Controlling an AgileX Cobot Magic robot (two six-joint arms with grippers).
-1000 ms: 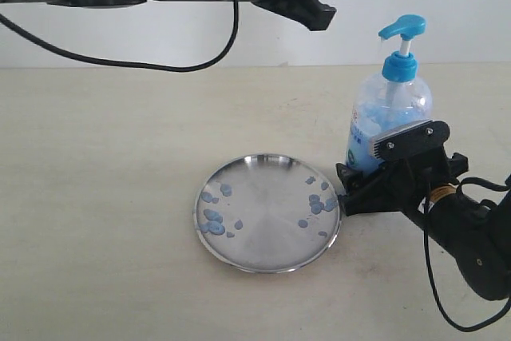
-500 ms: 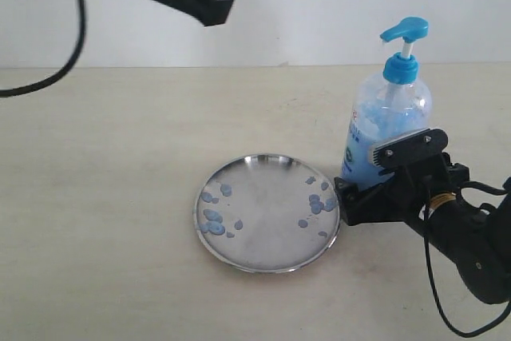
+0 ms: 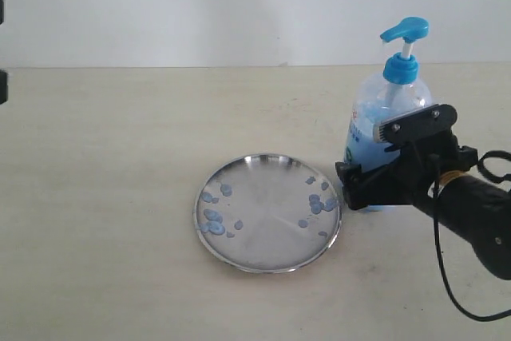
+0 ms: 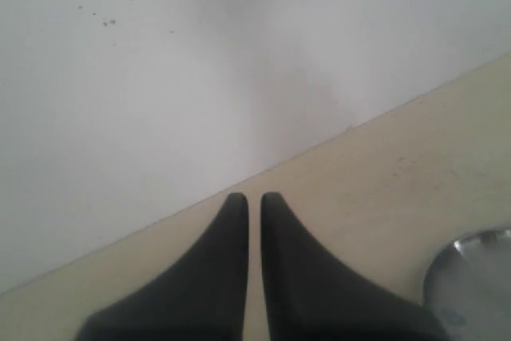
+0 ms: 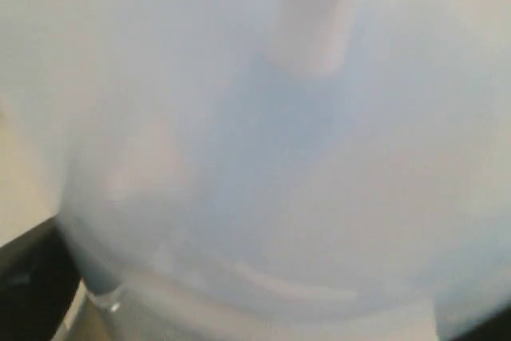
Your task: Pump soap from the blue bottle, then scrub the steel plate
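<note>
The blue bottle (image 3: 389, 109) stands upright at the right, its pump head up, and light blue soap shows through its clear wall. My right gripper (image 3: 385, 157) is shut on its lower body, one finger on each side. In the right wrist view the bottle (image 5: 279, 157) fills the picture, with a dark finger (image 5: 28, 277) at its edge. The steel plate (image 3: 263, 197) lies flat just left of the bottle, with soap blobs (image 3: 212, 217) on both sides of it. My left gripper (image 4: 254, 197) is shut and holds nothing. It hangs over the table near the wall, well away from the plate.
A white wall runs along the table's far edge. Only dark slivers of the left arm (image 3: 2, 85) show at the left edge of the exterior view. The right arm's cable (image 3: 447, 277) hangs over the table at the front right.
The left arm has swept left across the top of the exterior view and almost out of it. The right gripper has shifted slightly up the bottle, which stays in place.
</note>
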